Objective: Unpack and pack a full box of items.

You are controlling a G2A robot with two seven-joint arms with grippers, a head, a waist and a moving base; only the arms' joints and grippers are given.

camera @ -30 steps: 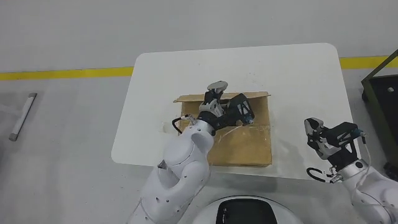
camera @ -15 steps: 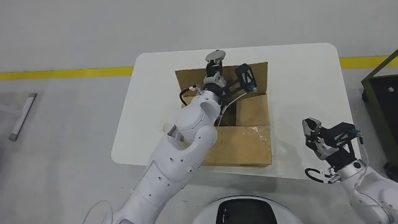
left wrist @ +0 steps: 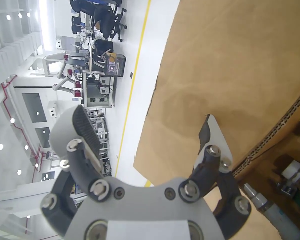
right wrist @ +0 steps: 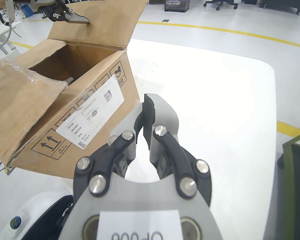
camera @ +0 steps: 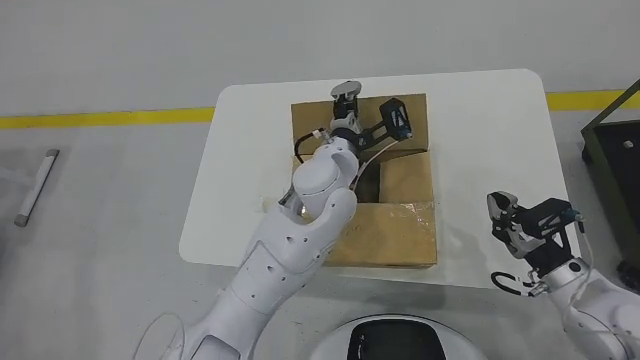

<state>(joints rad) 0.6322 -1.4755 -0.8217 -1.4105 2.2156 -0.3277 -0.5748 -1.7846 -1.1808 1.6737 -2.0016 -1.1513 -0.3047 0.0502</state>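
- My left gripper [left wrist: 142,118] is spread wide, one fingertip against the inner face of the cardboard box's [right wrist: 72,106] far flap [left wrist: 227,51].
- To do this well, I should push the flap past upright so it cannot spring back over the items.
- My right gripper [right wrist: 146,106] hangs pressed together, empty, beside the box.
- The box stands upright mid-table [right wrist: 202,88], mouth up; its long axis seems to run left to right.

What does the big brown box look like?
The box is brown cardboard, sitting on the white table. Its far flap is raised, with the open left gripper against it. The near flap, with clear tape, slopes up. A white label and black arrows mark one side. A small grey item lies inside.
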